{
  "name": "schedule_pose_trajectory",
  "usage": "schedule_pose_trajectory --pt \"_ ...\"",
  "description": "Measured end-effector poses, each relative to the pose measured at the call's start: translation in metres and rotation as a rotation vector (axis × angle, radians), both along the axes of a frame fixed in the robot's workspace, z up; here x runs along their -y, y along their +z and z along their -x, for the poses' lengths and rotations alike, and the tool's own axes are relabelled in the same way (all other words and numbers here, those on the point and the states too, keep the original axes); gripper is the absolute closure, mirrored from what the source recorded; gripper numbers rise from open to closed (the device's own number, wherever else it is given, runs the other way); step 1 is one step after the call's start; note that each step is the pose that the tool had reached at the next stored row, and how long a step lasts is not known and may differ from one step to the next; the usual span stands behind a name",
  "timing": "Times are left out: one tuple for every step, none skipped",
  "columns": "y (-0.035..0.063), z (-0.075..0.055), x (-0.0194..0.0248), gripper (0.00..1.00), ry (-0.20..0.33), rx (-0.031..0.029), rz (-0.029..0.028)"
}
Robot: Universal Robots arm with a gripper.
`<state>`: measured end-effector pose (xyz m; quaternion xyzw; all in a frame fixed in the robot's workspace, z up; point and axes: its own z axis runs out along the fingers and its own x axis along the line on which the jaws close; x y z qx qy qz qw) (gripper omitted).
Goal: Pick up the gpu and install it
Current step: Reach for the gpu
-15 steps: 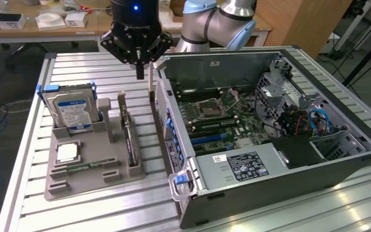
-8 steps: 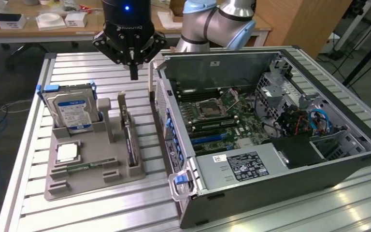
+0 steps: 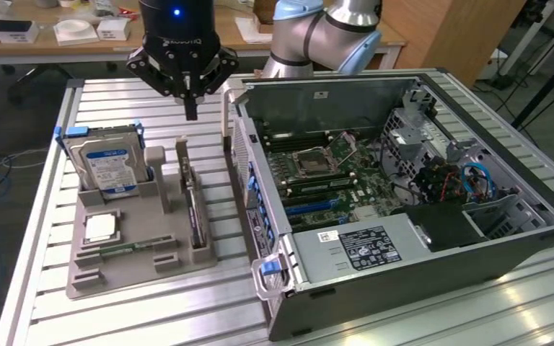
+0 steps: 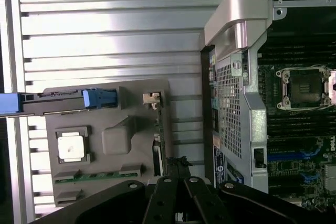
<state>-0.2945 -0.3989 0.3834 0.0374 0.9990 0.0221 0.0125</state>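
Presently hanging in the air over the slatted metal table (image 3: 113, 101), at the far end of the grey holder (image 3: 138, 277): the gripper (image 3: 191, 114). Fingers (image 3: 190, 97) pressed together into one dark point, pinching nothing, touching nothing. Well above the gpu (image 3: 196, 213) and apart from it.

Standing on its long edge in the narrow slot on the holder's side toward the exterior view's right, closest to the computer case (image 3: 402, 288): that gpu, a thin dark card running from far to near. Silver end bracket (image 4: 151, 98) at its far end. Not yet lifted, not yet installed.

Elsewhere in the holder, toward the exterior view's left: hard drive (image 3: 109, 162) propped upright at the far corner, blue-white label facing near; square silver processor chip (image 3: 101, 227) lying flat in a recess nearer; green memory stick (image 3: 128, 249) standing on its long edge nearer again.

Just beside the holder, at the exterior view's right: the case on its side, opened upward. Inside, motherboard (image 3: 345, 180) with an open processor socket (image 3: 313, 164), blue slots nearer, power supply (image 3: 363, 249) with a white label at the near end, cables (image 3: 469, 180) bunched toward the right. Blue latch (image 3: 270, 268) at the case's near left corner.

Behind the case, on the far side: pale blue and grey joints of the arm (image 3: 325, 32).
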Motion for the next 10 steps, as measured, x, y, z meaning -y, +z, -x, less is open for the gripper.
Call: schedule_pose_trajectory --pt "-0.0001 0.0012 0.0000 0.89 0.000 0.0000 0.0000" --pt "0.0000 0.0012 0.0000 0.89 0.000 0.0000 0.0000" --pt "-0.0001 0.0012 0.0000 0.89 0.000 0.0000 -0.0001" --pt "0.0000 0.0012 0.0000 0.89 0.000 0.0000 0.0000" --pt "0.0000 0.0012 0.0000 0.89 0.000 0.0000 -0.0001" --pt "0.0000 0.0017 0.0000 0.89 0.000 0.0000 0.0000" --pt "0.0000 0.0030 0.0000 0.89 0.000 -0.0001 0.0000" --pt "-0.0001 0.0045 0.0001 0.89 0.000 0.0001 -0.0001" --pt "0.0000 0.0060 0.0001 0.89 0.000 0.0000 0.0000" --pt "-0.0001 0.0073 0.0000 0.89 0.000 0.0000 0.0000"
